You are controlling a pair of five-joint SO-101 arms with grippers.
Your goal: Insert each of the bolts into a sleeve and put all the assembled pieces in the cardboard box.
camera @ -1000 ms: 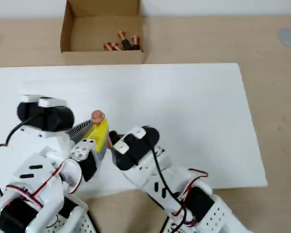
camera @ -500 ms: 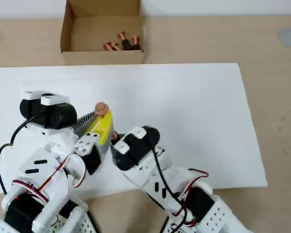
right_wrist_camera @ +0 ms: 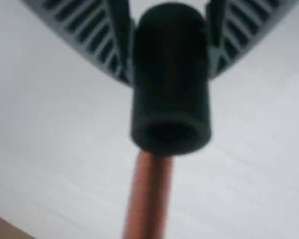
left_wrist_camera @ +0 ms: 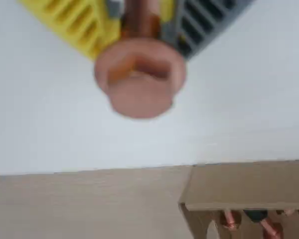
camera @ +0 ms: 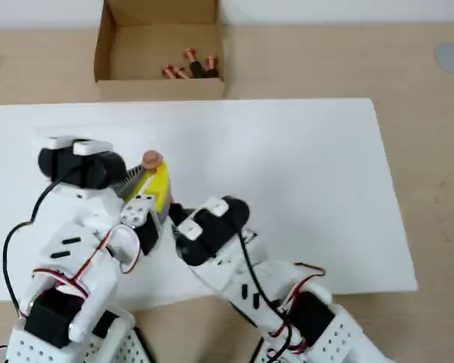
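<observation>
1. Where the two arms meet over the left-middle part of the white sheet [camera: 303,174], the left end effector [left_wrist_camera: 139,15] is closed on a copper bolt [left_wrist_camera: 139,82]. One yellow finger and one grey finger press the shank from either side. The round flanged head sticks out past the fingertips.
2. Bolt, high view: the head points toward the far side of the surface [camera: 431,136], raised off the sheet. The shank slants back toward the right arm.
3. Right end effector [right_wrist_camera: 170,30]: clamped on a black sleeve [right_wrist_camera: 170,94], with grey ribbed fingers on both sides of its upper part. The sleeve's open mouth faces away from the fingers.
4. Sleeve and bolt: a copper shank passes behind the rim of the sleeve's empty mouth, so the two are not yet joined.
5. Cardboard box [camera: 102,53]: open-topped, on the bare tan surface just beyond the far edge of the sheet, well apart from both end effectors.
6. Box contents: several assembled pieces [camera: 191,68], copper heads with dark sleeves, lying together against the near wall toward the box's right corner.
</observation>
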